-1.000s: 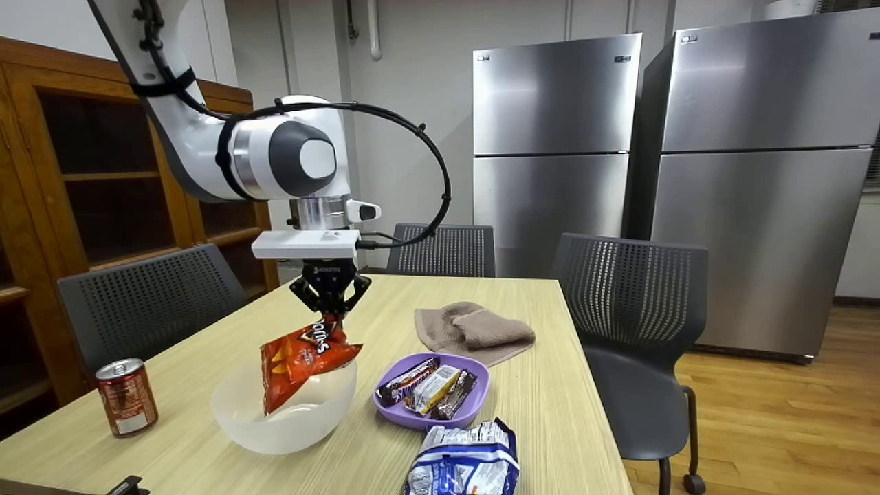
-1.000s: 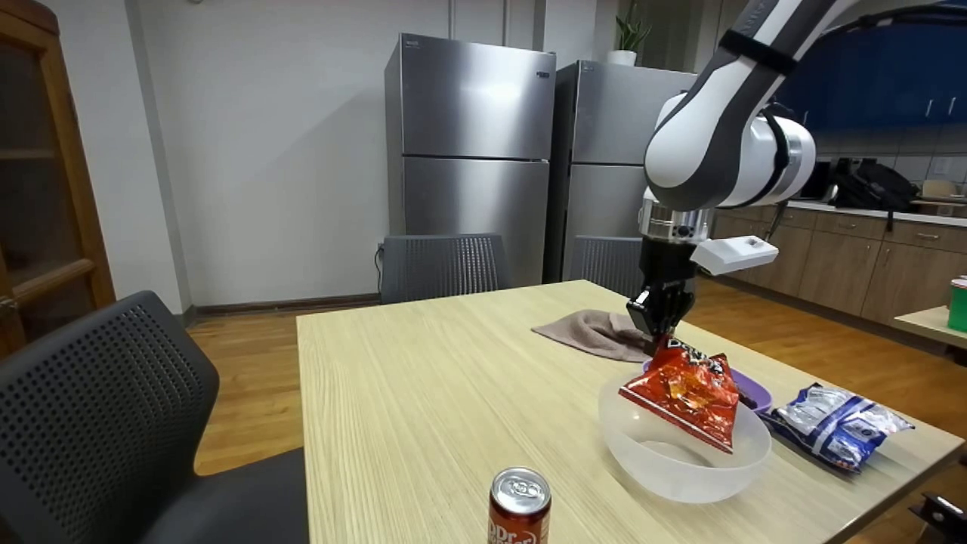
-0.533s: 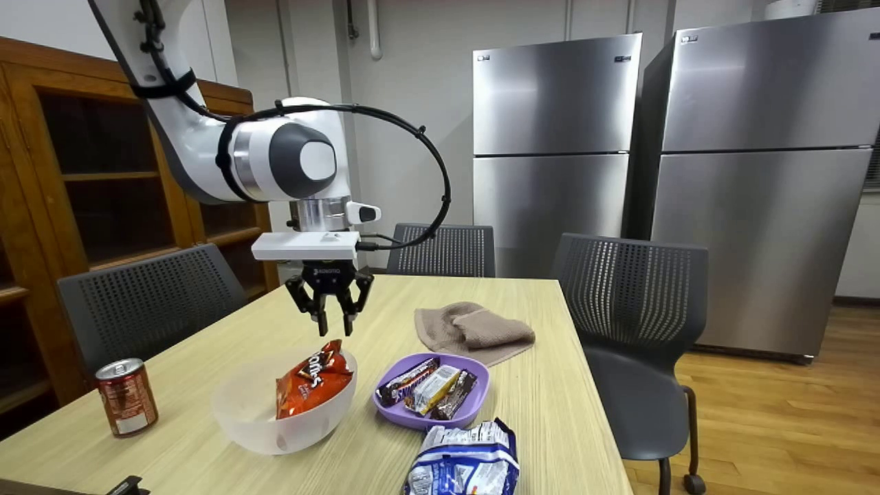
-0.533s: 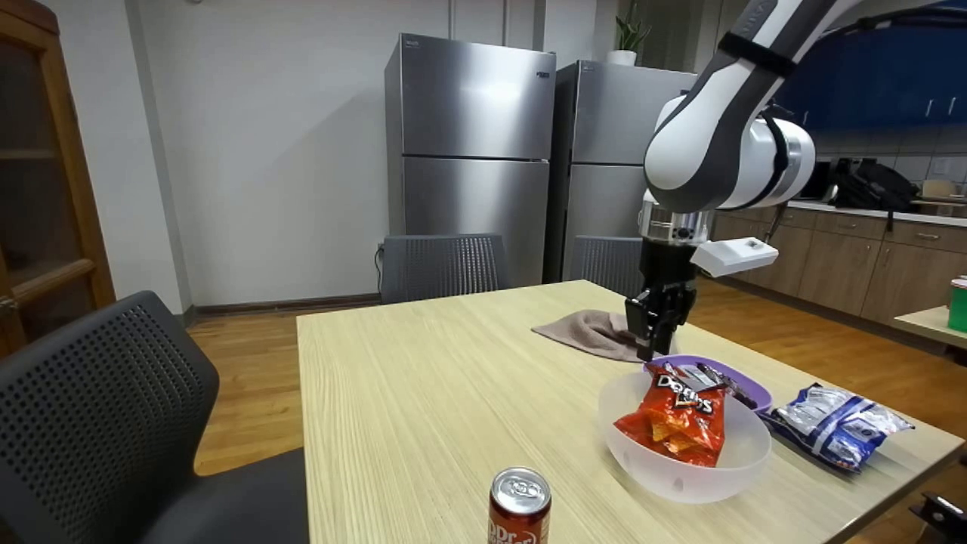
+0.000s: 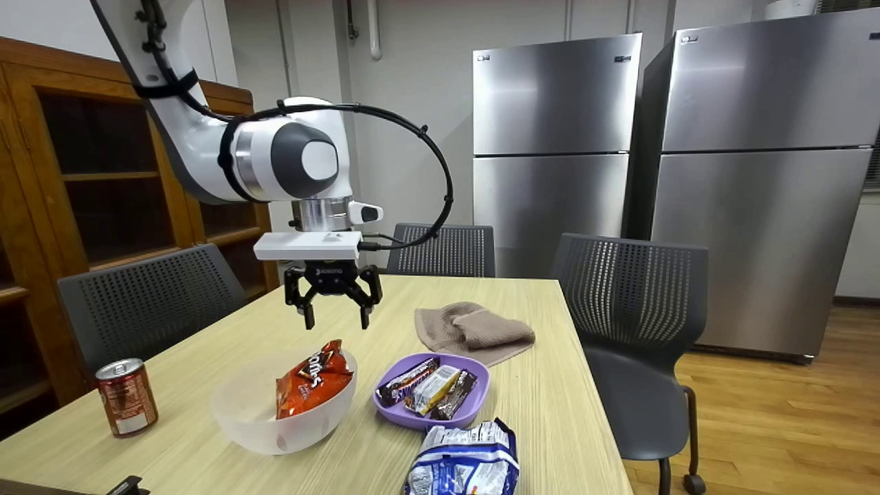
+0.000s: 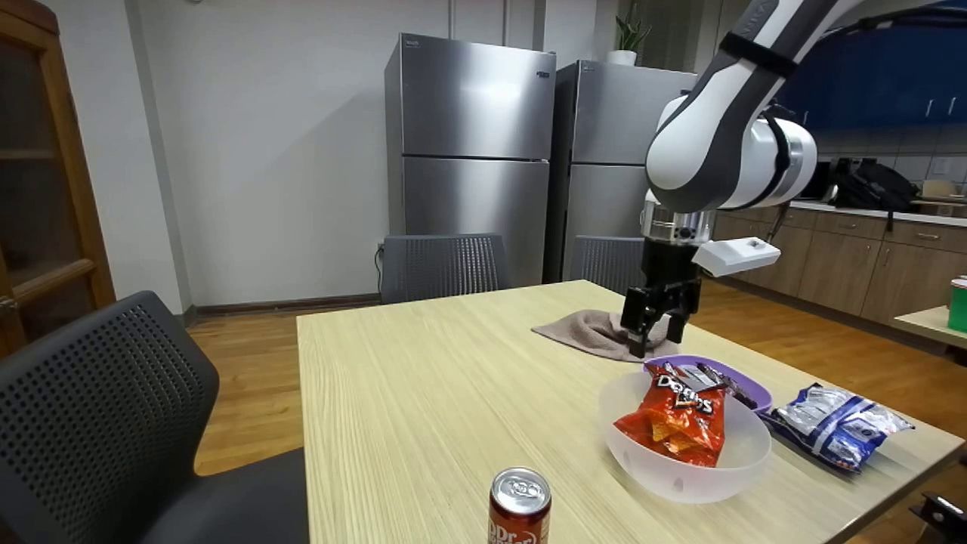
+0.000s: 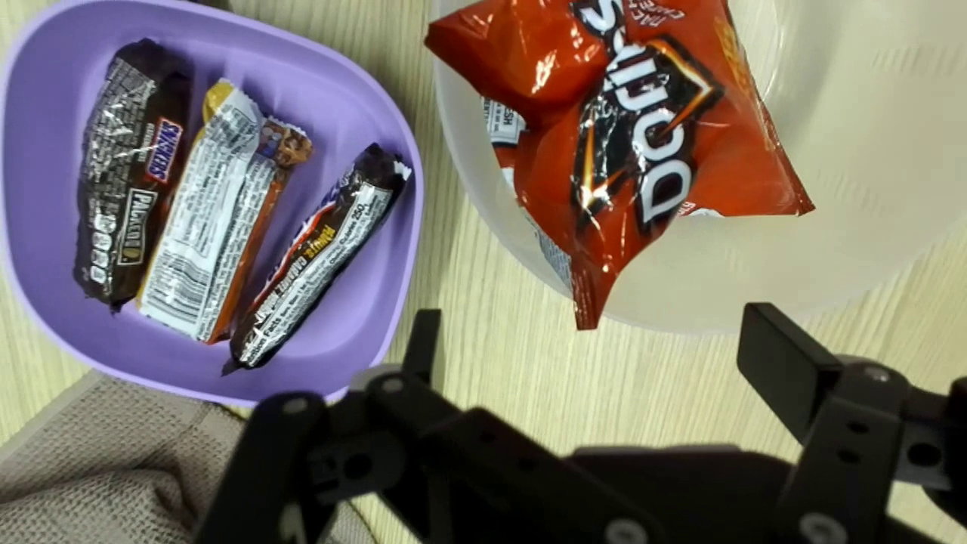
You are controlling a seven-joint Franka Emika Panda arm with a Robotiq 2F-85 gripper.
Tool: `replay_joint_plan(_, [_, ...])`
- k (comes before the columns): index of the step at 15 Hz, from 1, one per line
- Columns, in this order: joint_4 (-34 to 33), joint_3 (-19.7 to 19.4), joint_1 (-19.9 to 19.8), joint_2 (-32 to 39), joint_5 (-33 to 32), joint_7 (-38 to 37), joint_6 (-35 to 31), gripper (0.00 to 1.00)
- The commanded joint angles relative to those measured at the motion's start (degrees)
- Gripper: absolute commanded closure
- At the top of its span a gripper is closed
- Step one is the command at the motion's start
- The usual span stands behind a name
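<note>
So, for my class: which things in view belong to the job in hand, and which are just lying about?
Apparently in the job:
gripper, open and holding nothing
translucent bowl
red Doritos bag, resting in it

Apparently just lying about:
purple dish with three candy bars
blue-and-white bag
brown towel
drink can
</note>
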State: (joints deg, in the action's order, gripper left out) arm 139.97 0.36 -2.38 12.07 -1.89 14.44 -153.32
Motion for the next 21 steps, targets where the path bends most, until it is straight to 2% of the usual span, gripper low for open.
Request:
replay_joint_plan(1, [0.9,-0.7,-1.0,-2.2,-0.4,0.6,-0.2,0.00])
replay_joint_plan(8, [0.0,-4.2,-2.9,-3.3,-0.9,-0.4,0.7,0.00])
replay_joint_plan(13, [-1.6,-6.3,-5.5,-2.8,0.8,0.0,1.4,0.00])
replay_joint_plan(21, [-2.8,-11.0,-8.9,-2.4,-0.3,-1.8,2.5,0.00])
